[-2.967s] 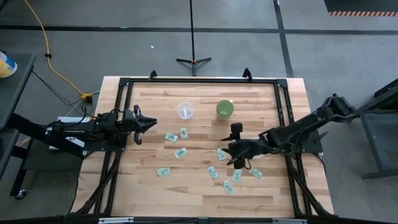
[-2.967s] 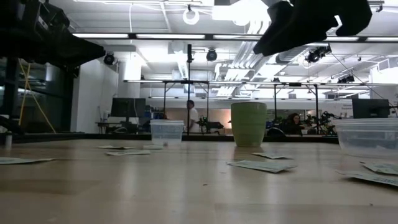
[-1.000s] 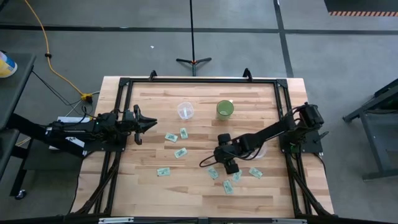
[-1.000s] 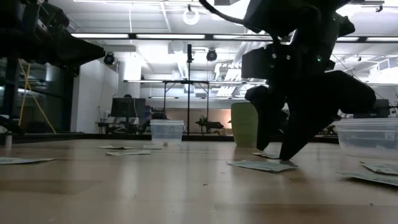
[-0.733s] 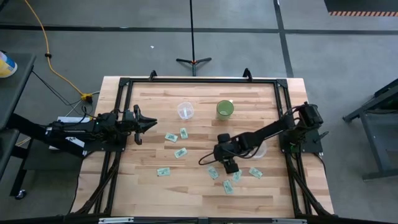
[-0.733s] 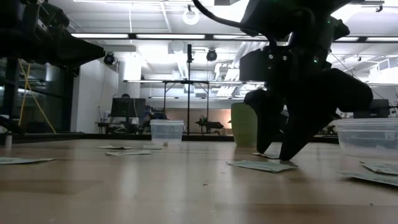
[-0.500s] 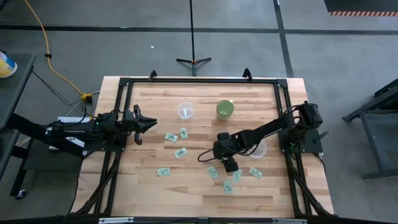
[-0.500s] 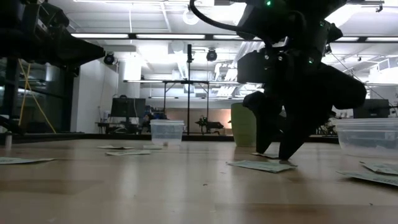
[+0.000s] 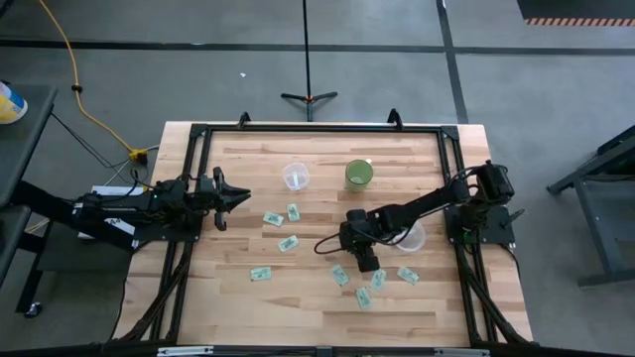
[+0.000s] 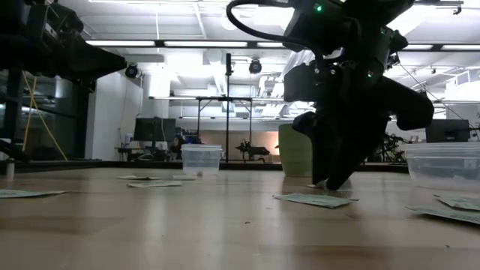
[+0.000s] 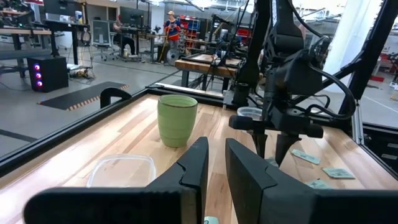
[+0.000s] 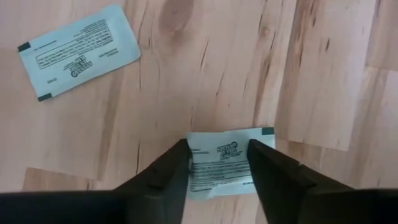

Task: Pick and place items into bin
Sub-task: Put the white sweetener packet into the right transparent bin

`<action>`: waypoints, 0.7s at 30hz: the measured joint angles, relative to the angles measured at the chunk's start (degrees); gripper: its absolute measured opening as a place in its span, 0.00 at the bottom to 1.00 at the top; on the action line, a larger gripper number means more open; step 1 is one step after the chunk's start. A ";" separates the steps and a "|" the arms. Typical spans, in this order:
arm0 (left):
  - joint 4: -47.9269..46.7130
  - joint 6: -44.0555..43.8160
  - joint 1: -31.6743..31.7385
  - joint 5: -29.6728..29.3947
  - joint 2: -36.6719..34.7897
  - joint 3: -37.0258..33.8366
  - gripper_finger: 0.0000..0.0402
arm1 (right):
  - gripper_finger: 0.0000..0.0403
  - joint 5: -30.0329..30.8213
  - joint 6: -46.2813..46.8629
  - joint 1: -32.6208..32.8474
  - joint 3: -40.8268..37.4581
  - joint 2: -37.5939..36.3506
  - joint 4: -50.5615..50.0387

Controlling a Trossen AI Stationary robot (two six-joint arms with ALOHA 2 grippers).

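Several small pale green and white packets lie flat on the wooden table (image 9: 238, 149), among them one at centre left (image 9: 273, 218) and one near the front (image 9: 363, 297). My right gripper (image 9: 354, 248) points steeply down at the table's middle and is closing on one packet (image 12: 224, 155), which lies flat. A second packet (image 12: 78, 53) lies a little beyond it. The clear bin (image 9: 415, 238) stands just right of that gripper, partly under the arm. My left gripper (image 9: 243, 196) waits level at the table's left side, open by a narrow gap (image 11: 216, 168), nothing in it. My right gripper comes at the packet from above, pointing steeply down, its two fingers set across the packet's length. One fingertip (image 12: 181, 149) meets the packet's short end (image 12: 193, 155); the other (image 12: 256, 149) stands a little in from the opposite end (image 12: 266, 134). The packet lies flat on the table.
A clear cup (image 9: 296, 177) and a green cup (image 9: 359, 175) stand at the far middle of the table. A black frame (image 9: 317, 129) runs round the tabletop. Bare wood lies between the left gripper and the packets. People show in the room behind.
My right gripper has come down from well above the table to the tabletop. Its fingers, now around the packet, have drawn a little closer together but are not yet shut on it. The packet still lies flat on the table.
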 joint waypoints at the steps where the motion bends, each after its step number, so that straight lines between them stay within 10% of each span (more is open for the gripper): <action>1: 0.01 0.00 0.00 0.02 0.00 0.00 0.23 | 0.34 -0.25 0.01 0.00 0.00 0.16 -0.04; 21: 0.03 0.00 0.02 0.02 0.00 0.00 0.23 | 0.05 -2.53 0.15 0.09 -0.02 -1.52 -0.20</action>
